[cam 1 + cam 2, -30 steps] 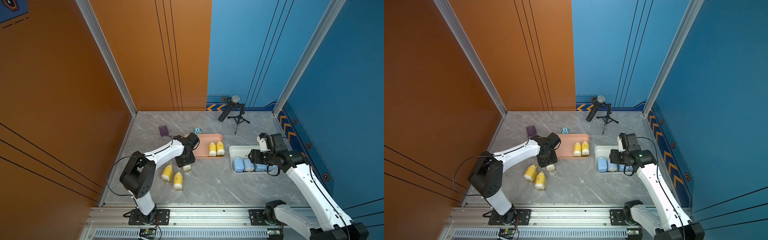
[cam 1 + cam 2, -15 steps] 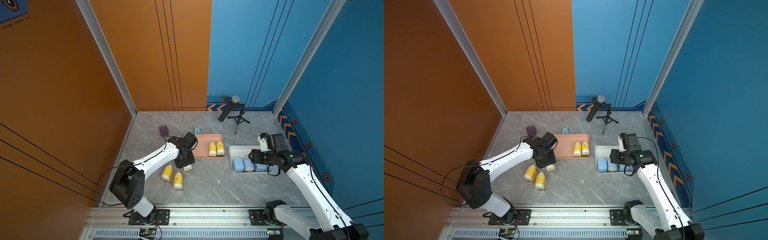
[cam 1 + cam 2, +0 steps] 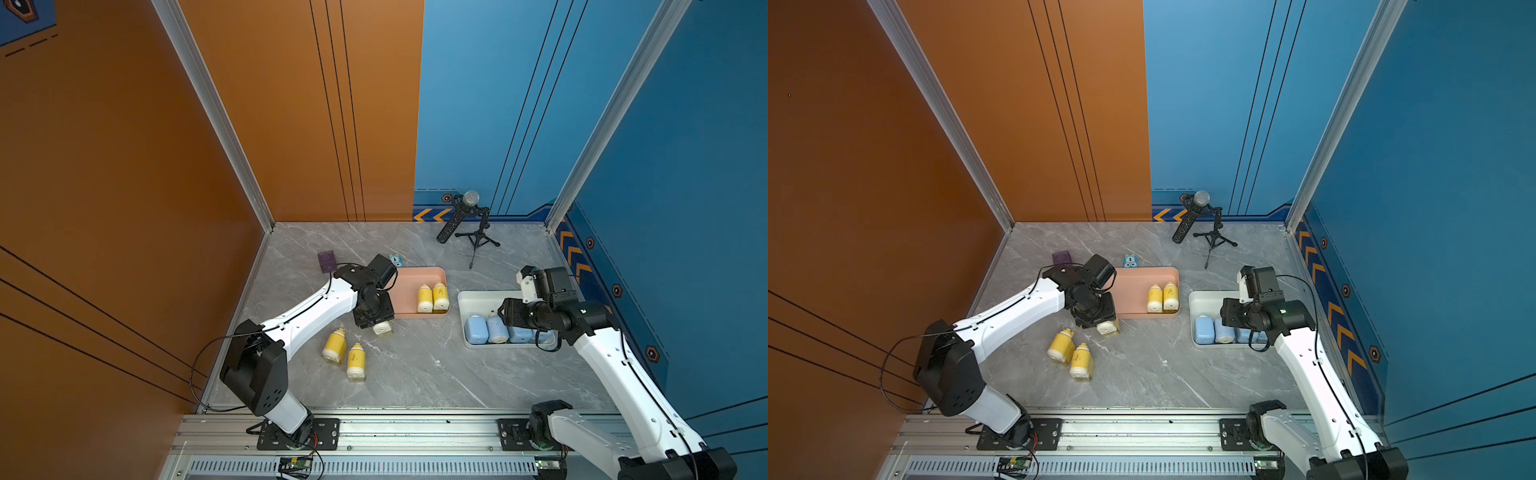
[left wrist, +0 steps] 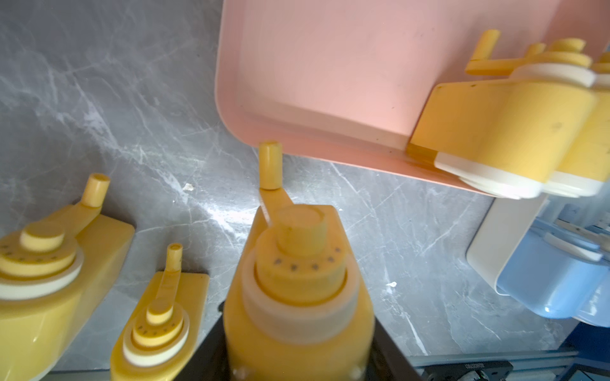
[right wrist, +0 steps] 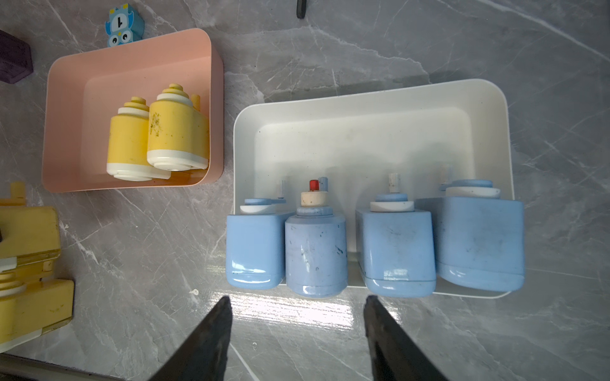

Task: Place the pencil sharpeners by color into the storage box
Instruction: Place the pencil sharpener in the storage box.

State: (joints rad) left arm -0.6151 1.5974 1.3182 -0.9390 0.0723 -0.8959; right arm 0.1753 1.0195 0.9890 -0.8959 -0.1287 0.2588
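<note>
Your left jaws are clamped on a yellow bottle-shaped plastic pencil sharpener (image 4: 297, 290), gripping both sides of its body, with its capped end and thin crank pointing away from the wrist. In a top view its whitish base (image 3: 383, 328) pokes out from under the left arm (image 3: 316, 307), just outside the near corner of the shallow pink plastic tray (image 3: 409, 291). It is lifted clear of the grey marbled surface (image 3: 415, 365). Inside that pink tray two more yellow sharpeners (image 3: 424, 298) (image 3: 440, 296) lie side by side, touching, at the end nearest the white rectangular plastic tray (image 3: 478, 301). Two further yellow sharpeners (image 3: 335, 345) (image 3: 356, 361) lie loose on the surface, close together, nearer the arm bases than the held one. Your right jaws stand apart with nothing between them, raised by the white tray. In the right wrist view their tips show just short of the row of light blue sharpeners (image 5: 255, 244) (image 5: 315, 250) (image 5: 396, 244) (image 5: 480, 237), touching none. Those four lie along the tray's near wall, caps toward its far wall. Behind the pink tray a dark purple cube (image 3: 326, 261) and a tiny blue cartoon-faced toy (image 3: 395, 260) sit on the surface, outside both trays. A black microphone on a small tripod (image 3: 457, 218) stands near the back wall.
</note>
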